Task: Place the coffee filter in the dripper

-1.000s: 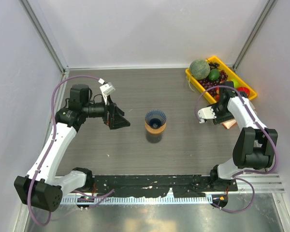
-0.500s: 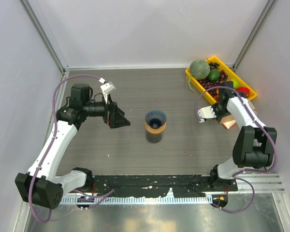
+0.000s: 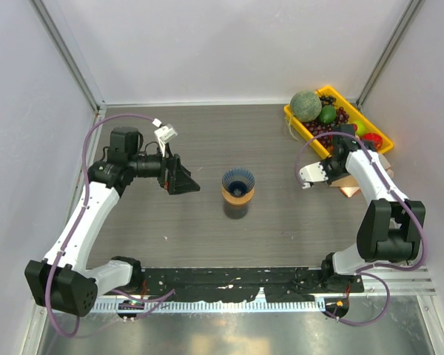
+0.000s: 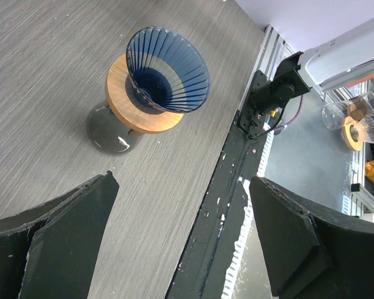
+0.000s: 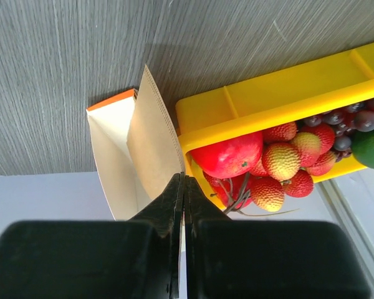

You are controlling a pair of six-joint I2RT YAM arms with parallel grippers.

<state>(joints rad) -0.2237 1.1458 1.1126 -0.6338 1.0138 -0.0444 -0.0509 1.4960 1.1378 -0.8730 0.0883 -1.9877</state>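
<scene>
From above: dripper [image 3: 238,181] upright near the middle of the grey tabletop [image 3: 281,222], seated in an orange-brown ring [image 3: 237,197]. Left claw [image 3: 189,181] to the dripper's left, apart from it, fingers spread wide with nothing between them. Right claw [image 3: 345,182] far off to the right, low beside a yellow tray [image 3: 290,118] of fruit with a green melon [image 3: 305,105] at the tray's far end. Cannot tell that claw's state from this angle.

From the left wrist: two black fingers [image 4: 50,249] set far apart at the bottom corners. Beyond them the dripper, blue and ribbed, on its ring over a dark glass vessel [image 4: 109,128].

From the right wrist: fingers [image 5: 174,205] pressed together, pinching the lower corner of the coffee filter [image 5: 153,143]. A tan paper fan, half out of a white box [image 5: 112,156] with an orange edge. Box on the tabletop, just beside the tray's wall. Red fruit [image 5: 227,156] in the nearest compartment. Filter well apart from the dripper.
</scene>
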